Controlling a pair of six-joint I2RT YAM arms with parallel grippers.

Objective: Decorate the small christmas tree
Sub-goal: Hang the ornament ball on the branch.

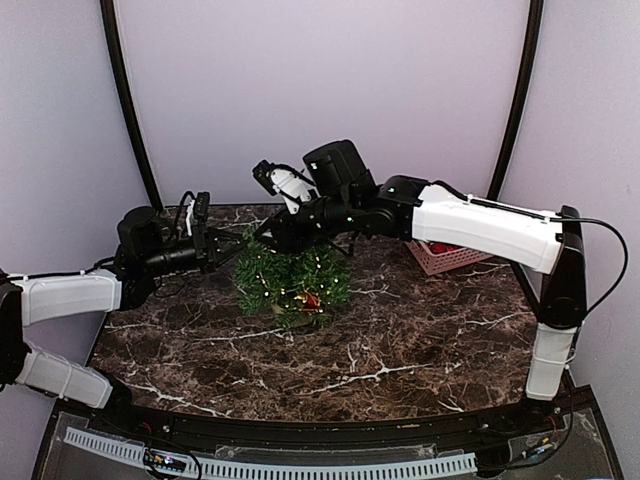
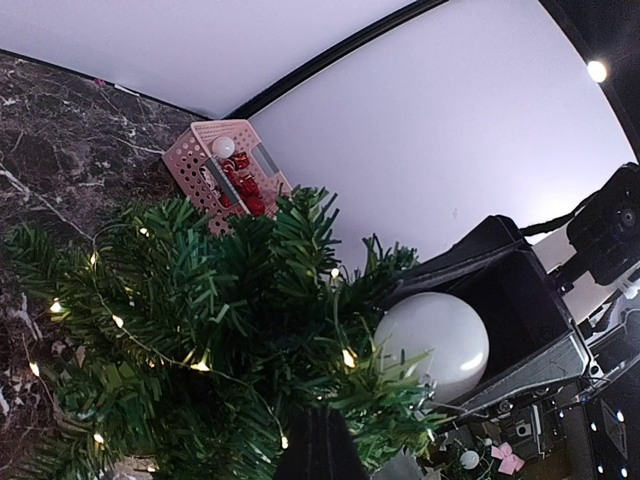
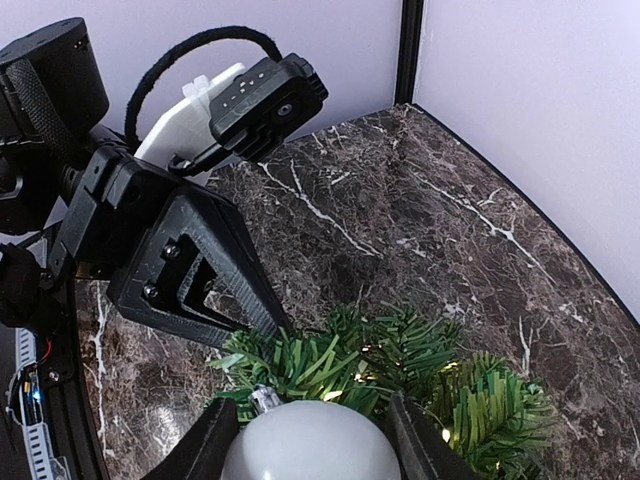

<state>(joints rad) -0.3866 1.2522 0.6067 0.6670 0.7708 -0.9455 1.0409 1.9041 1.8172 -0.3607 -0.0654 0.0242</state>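
**Top external view**
- small christmas tree: I find it mid-frame, upright on the dark marbled tabletop. Its tiny lights are lit, and one red bauble hangs low on the near side.
- left gripper: I log it at the tree's left edge, with its tip among the needles.
- right gripper: it sits over the tree's upper left, pointed down at the crown. From here I cannot read its fingers.
- pink basket: right of centre, partly hidden behind the right arm and well apart from the tree.

**Left wrist view**
- The small christmas tree fills the lower left.
- The left gripper's fingers show as one dark wedge at the bottom edge, clenched and buried in needles. I cannot tell whether a twig is pinched.
- white ball ornament: right of centre, against the tree's branches, backed by the right gripper's black fingers.
- The pink basket stands in the upper left, on the tabletop beyond the tree. It holds red ornaments and a spare white ball.

**Right wrist view**
- The white ball ornament sits at bottom centre, its silver cap towards the tree. I see the right gripper's fingers on either side, grasping it.
- The small christmas tree lies along the lower right, its needles right at the ball's cap.
- The left gripper fills the left of the frame. Its fingers are drawn together to a point, with the tip in the branches.
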